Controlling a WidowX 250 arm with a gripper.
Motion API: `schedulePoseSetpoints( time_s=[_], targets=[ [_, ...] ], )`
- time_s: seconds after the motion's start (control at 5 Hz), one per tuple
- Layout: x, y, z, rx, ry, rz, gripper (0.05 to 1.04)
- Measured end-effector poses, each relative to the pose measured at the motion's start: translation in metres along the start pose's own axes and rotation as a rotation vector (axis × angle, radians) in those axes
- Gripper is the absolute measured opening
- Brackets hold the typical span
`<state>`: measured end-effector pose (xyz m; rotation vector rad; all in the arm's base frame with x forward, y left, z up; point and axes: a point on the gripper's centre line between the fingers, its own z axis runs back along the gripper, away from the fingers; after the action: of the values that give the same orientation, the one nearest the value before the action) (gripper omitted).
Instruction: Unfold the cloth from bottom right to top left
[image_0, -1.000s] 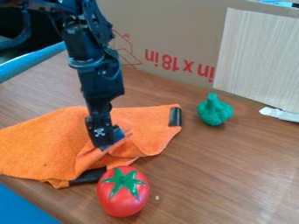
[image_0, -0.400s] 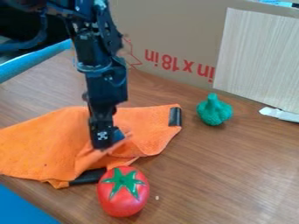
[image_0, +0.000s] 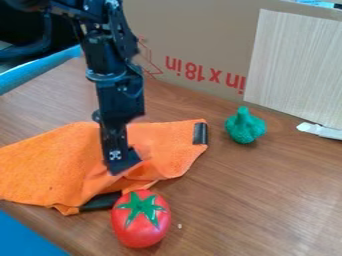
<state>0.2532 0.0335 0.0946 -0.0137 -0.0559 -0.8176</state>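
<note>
The black gripper (image_0: 124, 164) hangs down over the middle of the orange cloth (image_0: 57, 160), its tips low at a raised fold near the cloth's centre. Whether the cloth is between its fingertips cannot be told. Rumpled and partly folded, the cloth lies across the left half of the table. One black strip is at its upper right corner, another at its lower edge beside the tomato.
A red toy tomato (image_0: 140, 218) with a green top stands just below the cloth's lower edge. Right of the cloth is a green toy (image_0: 245, 125). A cardboard box (image_0: 200, 37) and a pale board (image_0: 294, 67) line the back; a white object (image_0: 320, 131) lies at right.
The gripper has stayed in about the same place as a second ago. The small fold at its tips looks a little lower; the rest of the cloth has stayed put.
</note>
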Motion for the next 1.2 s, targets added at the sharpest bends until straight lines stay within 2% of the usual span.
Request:
schedulePoseSetpoints(
  time_s=[0.2,0.4,0.6,0.8,1.0,1.2],
  targets=[
    [-0.002,0.01,0.013,-0.007,-0.043,0.029,0.062],
    [-0.001,0.039,0.044,-0.003,-0.097,0.102,0.051],
    [-0.001,0.075,0.061,-0.008,-0.098,0.174,0.05],
    [-0.005,0.104,0.068,-0.015,-0.065,0.222,0.05],
    [-0.01,0.124,0.069,-0.009,0.001,0.226,0.05],
    [-0.018,0.147,0.07,0.045,0.09,0.235,0.05]
  ],
)
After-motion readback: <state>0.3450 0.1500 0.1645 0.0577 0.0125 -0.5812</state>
